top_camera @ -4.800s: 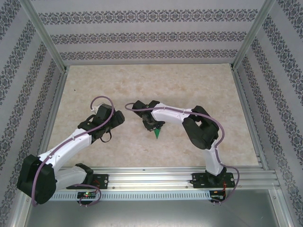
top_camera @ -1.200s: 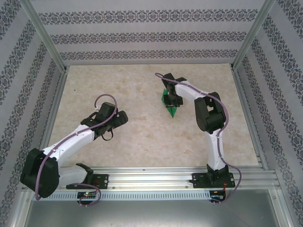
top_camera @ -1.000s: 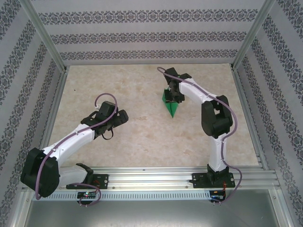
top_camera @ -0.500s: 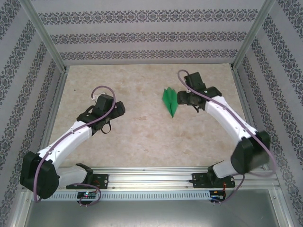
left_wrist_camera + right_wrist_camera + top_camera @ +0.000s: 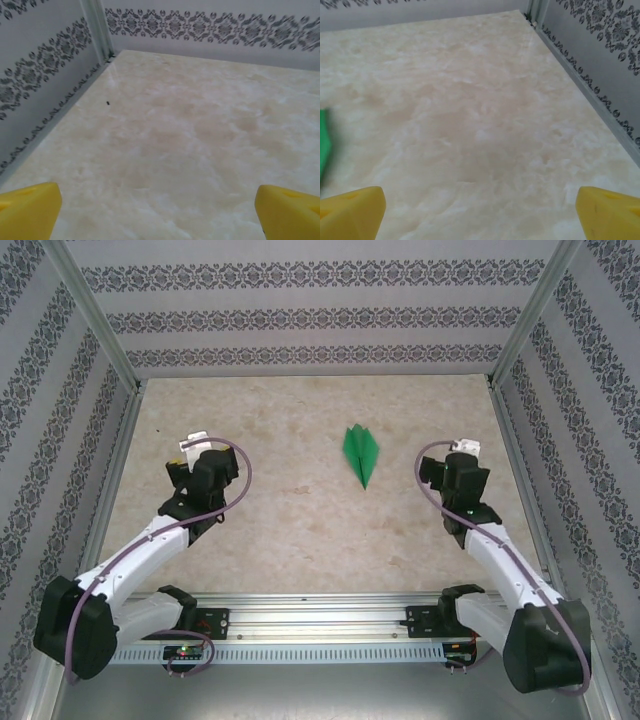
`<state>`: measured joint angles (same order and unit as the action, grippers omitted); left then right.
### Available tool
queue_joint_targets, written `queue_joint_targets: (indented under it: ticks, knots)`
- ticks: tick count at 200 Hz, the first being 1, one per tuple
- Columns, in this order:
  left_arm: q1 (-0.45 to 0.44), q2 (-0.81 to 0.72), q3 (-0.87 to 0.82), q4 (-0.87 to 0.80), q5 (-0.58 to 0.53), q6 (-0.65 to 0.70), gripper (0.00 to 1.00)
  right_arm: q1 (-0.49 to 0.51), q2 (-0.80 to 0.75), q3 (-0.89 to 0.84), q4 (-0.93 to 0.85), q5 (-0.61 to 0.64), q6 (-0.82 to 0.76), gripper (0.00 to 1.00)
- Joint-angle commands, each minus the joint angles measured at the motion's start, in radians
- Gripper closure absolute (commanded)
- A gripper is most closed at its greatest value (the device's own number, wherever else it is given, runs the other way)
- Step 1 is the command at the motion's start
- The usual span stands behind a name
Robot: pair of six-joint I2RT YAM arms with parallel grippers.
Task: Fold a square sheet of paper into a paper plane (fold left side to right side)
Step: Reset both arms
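**Green dart lies alone, both grippers spread wide**

You are looking down on the paper plane (image 5: 361, 452) lying on the pale marbled table (image 5: 300, 540). In the top view it sits off the table's centre toward 2 o'clock, with its pointed nose aimed at 6 o'clock and its wider tail at 12 o'clock. Nothing touches it. Your left gripper (image 5: 190, 452) hangs well apart from it at 9 o'clock, and your right gripper (image 5: 463, 455) hangs well apart at 3 o'clock. In the left wrist view the 2 yellow fingertips (image 5: 27, 210) sit in the frame's bottom corners, spread wide, with bare table between them. The right wrist view shows the same wide, empty spread. There a sliver of the green plane shows at 9 o'clock on the frame's edge.
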<state>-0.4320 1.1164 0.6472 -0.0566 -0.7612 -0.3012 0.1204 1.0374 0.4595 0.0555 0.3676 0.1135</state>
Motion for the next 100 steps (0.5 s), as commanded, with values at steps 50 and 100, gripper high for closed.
queue_joint_targets:
  ticks: [50, 100]
  knots:
    - [0.073, 0.068, -0.166, 0.395, -0.036, 0.233, 0.00, -0.074, 0.274, -0.104, 0.696, -0.117, -0.116, 0.02]
    - [0.120, 0.087, -0.268, 0.527, 0.081, 0.302, 0.00, -0.091, 0.486, -0.110, 0.933, -0.200, -0.133, 0.02]
